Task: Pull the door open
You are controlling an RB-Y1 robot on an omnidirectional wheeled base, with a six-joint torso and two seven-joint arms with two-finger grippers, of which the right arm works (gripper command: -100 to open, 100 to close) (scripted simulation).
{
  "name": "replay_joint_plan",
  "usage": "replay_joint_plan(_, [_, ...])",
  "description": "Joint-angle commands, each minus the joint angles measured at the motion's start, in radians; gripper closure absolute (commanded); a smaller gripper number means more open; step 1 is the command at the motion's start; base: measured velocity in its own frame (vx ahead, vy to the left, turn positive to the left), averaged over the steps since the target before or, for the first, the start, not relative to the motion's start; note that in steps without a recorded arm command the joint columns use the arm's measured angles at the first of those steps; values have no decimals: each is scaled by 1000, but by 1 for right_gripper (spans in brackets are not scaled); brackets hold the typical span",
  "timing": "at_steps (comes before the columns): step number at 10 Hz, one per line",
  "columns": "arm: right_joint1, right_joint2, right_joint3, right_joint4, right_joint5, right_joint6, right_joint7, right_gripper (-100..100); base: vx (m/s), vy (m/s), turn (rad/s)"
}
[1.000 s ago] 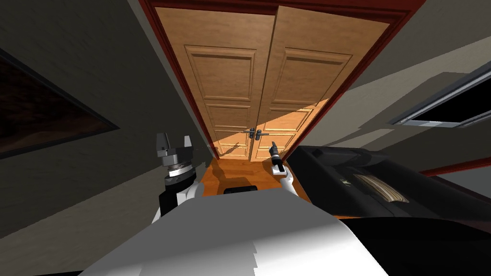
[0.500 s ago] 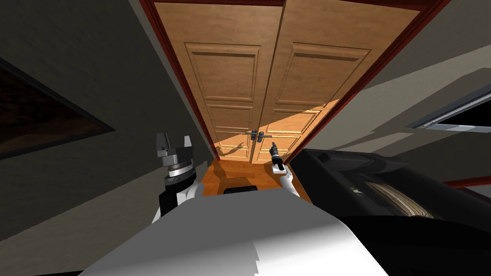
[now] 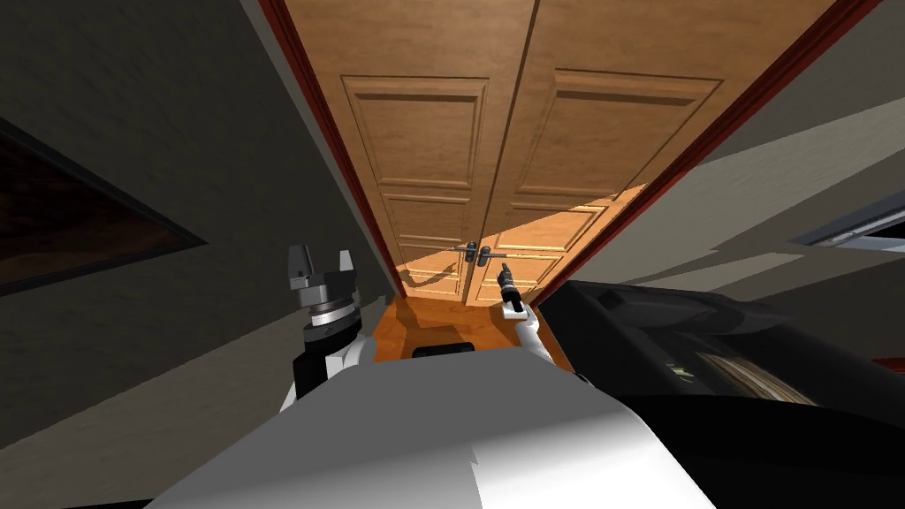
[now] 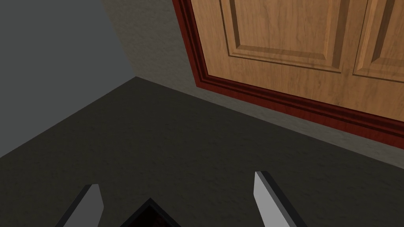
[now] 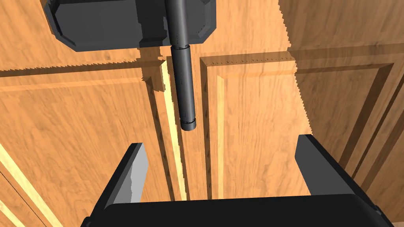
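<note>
Right claw (image 5: 221, 142) open, door handle (image 5: 185, 90) tip just ahead, untouched; left claw (image 4: 175, 179) open.

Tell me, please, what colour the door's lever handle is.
Dark grey. The lever handle shows best in the right wrist view, against the wooden door.

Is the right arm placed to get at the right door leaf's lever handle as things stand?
Probably yes: the open right claw faces the dark lever handle, and nothing lies between them.

The left claw (image 3: 323, 262) has two thin grey fingers (image 3: 300, 260) on a dark box (image 3: 320, 284). At its 6 o'clock sit a silver ring (image 3: 328, 310) and white arm (image 3: 343, 357).
</note>
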Motion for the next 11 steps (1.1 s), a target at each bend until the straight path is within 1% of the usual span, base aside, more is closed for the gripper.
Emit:
replay_joint_plan(1, [-17,-1,-10,37,8,-3,-6,-100,122,-29,55])
replay_joint_plan(5, [-55,-10,-30,109,25,-1,-23,-100,117,-24,50])
replay_joint_plan(6, [-48,-8,-27,99,23,-4,-19,-100,54,-20,15])
replay_joint_plan(7, [-36,-35,-51,116,13,-9,-28,-100,74,-37,20])
replay_joint_plan(8, [-28,-52,-64,126,7,-12,-33,-100,176,-85,44])
replay_joint_plan(9, [-26,-57,-68,129,4,-14,-35,-100,155,-90,41])
replay_joint_plan(10, [-26,-57,-68,129,4,-14,-35,-100,68,-49,7])
replay_joint_plan(11, [-22,-73,-79,140,-2,-20,-41,-100,99,-13,84])
